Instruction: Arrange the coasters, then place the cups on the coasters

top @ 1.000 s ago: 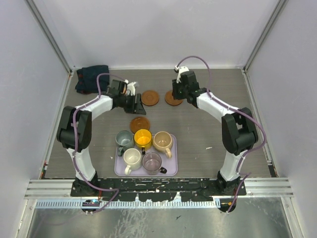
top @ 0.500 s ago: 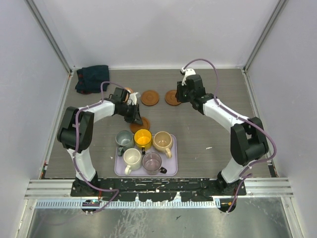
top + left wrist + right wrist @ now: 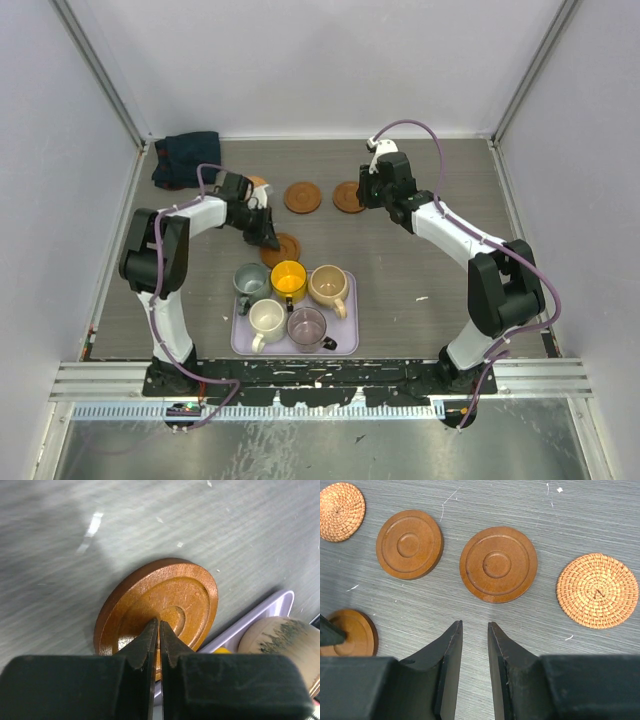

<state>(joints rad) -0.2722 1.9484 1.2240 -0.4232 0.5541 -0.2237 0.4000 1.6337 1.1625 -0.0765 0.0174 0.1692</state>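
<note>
Five coasters show in the right wrist view: two ringed wooden discs (image 3: 409, 544) (image 3: 498, 564), two woven ones (image 3: 340, 504) (image 3: 597, 590), and a third wooden coaster (image 3: 347, 632) at the lower left. My left gripper (image 3: 159, 622) is shut, its tips resting at the centre of that third coaster (image 3: 165, 600), with nothing between them. My right gripper (image 3: 474, 625) is open above bare table, just short of the middle wooden disc. The cups stand together on the tray (image 3: 343, 345): grey-green (image 3: 250, 282), yellow (image 3: 288, 280), tan (image 3: 328, 285), cream (image 3: 267, 318), mauve (image 3: 307, 325).
A dark folded cloth (image 3: 187, 158) lies in the far left corner. The lavender tray's rim (image 3: 260, 615) sits right beside the coaster under my left gripper. White walls close the table at the back and sides.
My left gripper has shut and moved nearer, from beside the back coasters onto the one by the tray. My right gripper drew back off the right wooden coaster.
</note>
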